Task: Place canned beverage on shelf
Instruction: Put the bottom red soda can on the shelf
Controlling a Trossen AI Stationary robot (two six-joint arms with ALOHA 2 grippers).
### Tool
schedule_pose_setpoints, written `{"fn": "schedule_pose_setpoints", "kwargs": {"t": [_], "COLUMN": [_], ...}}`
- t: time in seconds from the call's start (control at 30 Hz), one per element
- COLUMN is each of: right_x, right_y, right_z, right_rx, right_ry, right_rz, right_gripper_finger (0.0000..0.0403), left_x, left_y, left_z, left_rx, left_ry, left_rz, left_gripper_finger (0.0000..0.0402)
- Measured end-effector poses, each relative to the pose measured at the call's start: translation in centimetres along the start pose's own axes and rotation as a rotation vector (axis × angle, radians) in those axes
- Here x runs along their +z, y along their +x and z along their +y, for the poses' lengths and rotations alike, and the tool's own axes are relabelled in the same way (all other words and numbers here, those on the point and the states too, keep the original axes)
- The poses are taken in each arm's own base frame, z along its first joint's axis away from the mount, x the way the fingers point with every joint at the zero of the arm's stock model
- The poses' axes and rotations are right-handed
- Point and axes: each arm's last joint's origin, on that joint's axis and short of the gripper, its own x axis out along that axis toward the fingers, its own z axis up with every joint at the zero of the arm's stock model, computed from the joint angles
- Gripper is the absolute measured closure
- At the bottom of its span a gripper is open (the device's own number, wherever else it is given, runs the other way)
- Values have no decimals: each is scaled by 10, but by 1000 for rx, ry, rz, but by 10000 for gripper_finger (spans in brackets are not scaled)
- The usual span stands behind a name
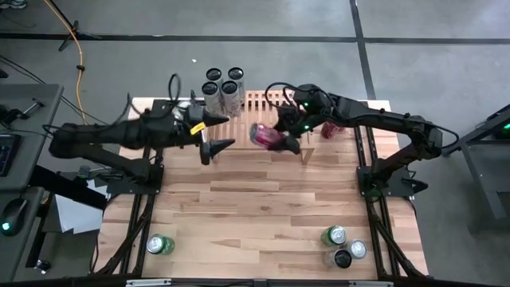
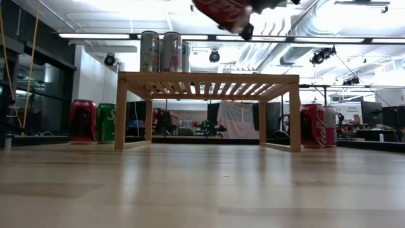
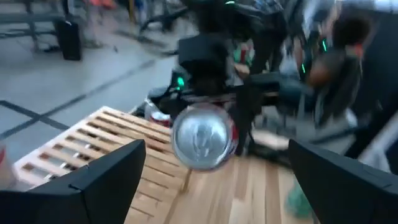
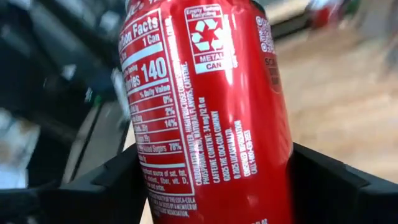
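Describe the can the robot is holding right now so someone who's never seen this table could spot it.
Find the light-wood shelf at the table's far edge. Just in front of it, the right gripper holds a red can in the air. Unlike the silver cans standing on the shelf, it is red, tilted and off every surface.

Two dark jointed arms [image 1: 111,135] with black cables, green lights, tapered fingers [image 1: 213,148].

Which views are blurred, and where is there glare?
Left wrist view: smeared all over, the held red can soft. Right wrist view: label sharp, a glare streak down the can, background blurred. Low view: ceiling lights blown out, the can cut off at top.
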Motion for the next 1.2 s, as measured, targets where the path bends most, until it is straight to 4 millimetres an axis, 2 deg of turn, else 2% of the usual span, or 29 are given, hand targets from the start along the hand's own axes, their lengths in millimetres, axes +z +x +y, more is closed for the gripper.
{"fn": "schedule_pose_setpoints", "kwargs": {"t": [0.13,0.3,0.4,0.6,0.73,1.03,1.2], "right_x": [15,32,35,36,35,36,32], "right_y": [7,11,15,19,22,25,27], "right_z": [5,14,20,33,39,48,49], "right_rx": [-83,-109,-123,-81,-65,-63,-68], "right_ry": [-21,-32,-45,-76,-85,-118,-115], "right_rz": [-179,-390,-445,-478,-478,-515,-482], "right_gripper_finger": [96,96,96,97,97,97,97], "left_x": [-21,-23,-19,-13,-8,-17,-13], "left_y": [3,10,13,19,23,47,50], "left_z": [4,3,1,5,6,7,5], "left_rx": [22,27,28,39,-38,-128,-153], "left_ry": [-62,-6,53,64,26,-12,-19], "left_rz": [-149,-231,-284,-368,-421,-408,-486], "left_gripper_finger": [18,18,18,18,18,18,24]}}
